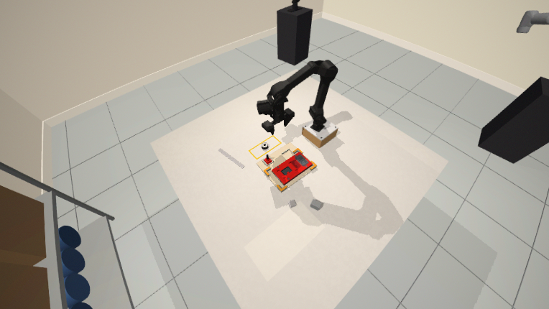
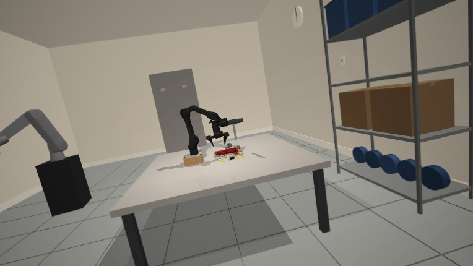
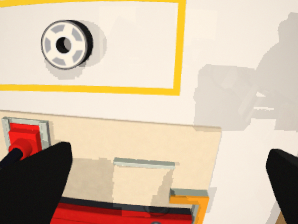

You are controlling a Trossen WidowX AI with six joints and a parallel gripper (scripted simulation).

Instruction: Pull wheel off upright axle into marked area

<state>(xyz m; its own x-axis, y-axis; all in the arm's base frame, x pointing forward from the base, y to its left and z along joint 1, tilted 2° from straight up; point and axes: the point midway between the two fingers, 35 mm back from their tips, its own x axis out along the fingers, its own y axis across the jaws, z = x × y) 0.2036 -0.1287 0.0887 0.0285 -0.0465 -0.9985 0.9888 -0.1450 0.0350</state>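
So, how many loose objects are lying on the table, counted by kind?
Wheel: 1
Small grey blocks: 2
Long grey strip: 1
Total: 4

The wheel [image 3: 65, 44] lies flat on the table [image 1: 215, 215] inside the marked area [image 3: 180, 43], below the gripper [image 1: 277, 120], with the axle [image 1: 267, 157] just beside that area.
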